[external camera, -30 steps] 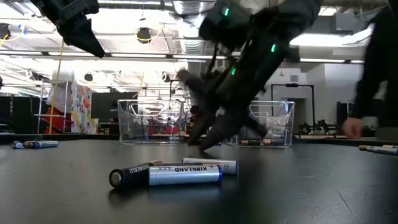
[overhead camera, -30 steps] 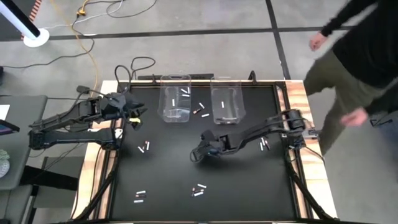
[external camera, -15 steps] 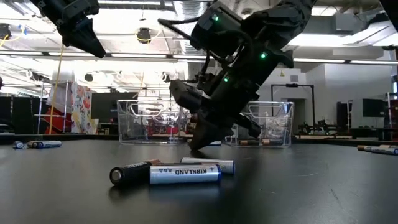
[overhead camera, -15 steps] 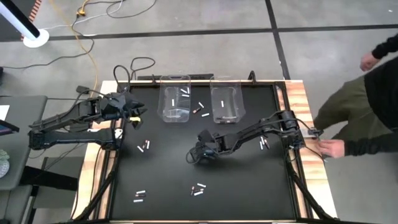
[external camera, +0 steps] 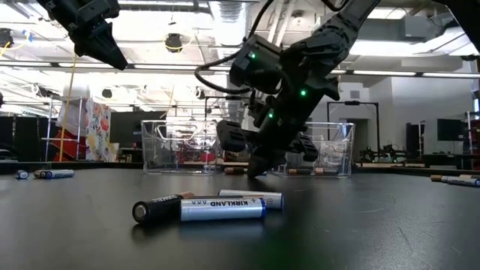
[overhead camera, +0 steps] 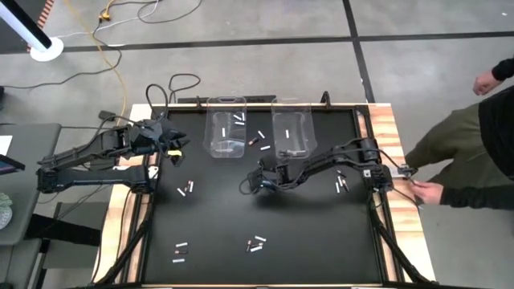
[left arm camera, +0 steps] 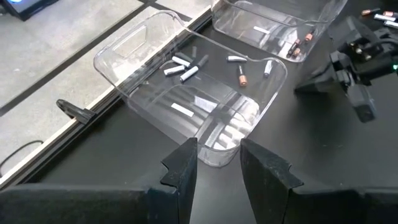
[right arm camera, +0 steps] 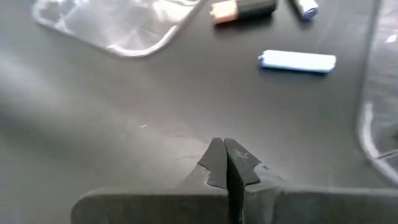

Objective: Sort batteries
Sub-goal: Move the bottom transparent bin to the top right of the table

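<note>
Two clear bins; scattered batteries.

Clear glossy plastic bins; matt tabletop

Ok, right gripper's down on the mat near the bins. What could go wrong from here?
1. The right gripper is shut with nothing between its fingers, so it may travel to a bin empty. The white battery lies loose ahead of it.
2. A person's hand rests at the table edge close to the right arm; a swing back could strike it.
The left gripper hangs open beside the left bin.
</note>
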`<state>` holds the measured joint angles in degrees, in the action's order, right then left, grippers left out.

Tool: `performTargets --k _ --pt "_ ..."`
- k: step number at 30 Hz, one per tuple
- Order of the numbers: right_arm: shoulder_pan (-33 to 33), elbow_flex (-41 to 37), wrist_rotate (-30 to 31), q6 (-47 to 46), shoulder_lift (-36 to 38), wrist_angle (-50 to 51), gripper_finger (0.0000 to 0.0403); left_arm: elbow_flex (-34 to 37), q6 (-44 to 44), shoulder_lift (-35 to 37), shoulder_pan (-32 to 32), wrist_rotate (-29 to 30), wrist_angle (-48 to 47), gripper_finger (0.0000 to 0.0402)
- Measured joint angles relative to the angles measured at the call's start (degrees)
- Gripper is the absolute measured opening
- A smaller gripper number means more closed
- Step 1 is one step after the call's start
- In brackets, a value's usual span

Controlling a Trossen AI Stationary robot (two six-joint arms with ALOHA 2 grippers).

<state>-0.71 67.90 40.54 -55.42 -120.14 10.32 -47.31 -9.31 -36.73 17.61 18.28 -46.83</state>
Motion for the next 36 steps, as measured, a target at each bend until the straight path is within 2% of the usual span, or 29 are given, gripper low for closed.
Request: performTargets --k 4,13,22,28,36 --pt "0.6 0.0 1.1 -0.9 0.3 3.2 0.0007 0.0 0.0 0.0 0.0 0.0 0.0 0.0116" --pt "0.9 0.0 3.1 -9.1 1.2 13.8 0.0008 0.0 1.3 0.0 0.0 0.3 0.0 0.0116" --pt "0.9 -0.3 2.3 -9.5 4.5 22.7 0.0008 0.0 1.8 0.0 0.0 0.4 0.0 0.0116" --pt "0.7 -0.3 2.3 -17.9 5.3 32.7 0.0008 0.0 1.8 0.0 0.0 0.4 0.0 0.0116" --pt "-2.6 -0.3 2.7 -21.4 6.3 32.8 0.0008 0.0 1.8 0.0 0.0 0.4 0.0 0.0116"
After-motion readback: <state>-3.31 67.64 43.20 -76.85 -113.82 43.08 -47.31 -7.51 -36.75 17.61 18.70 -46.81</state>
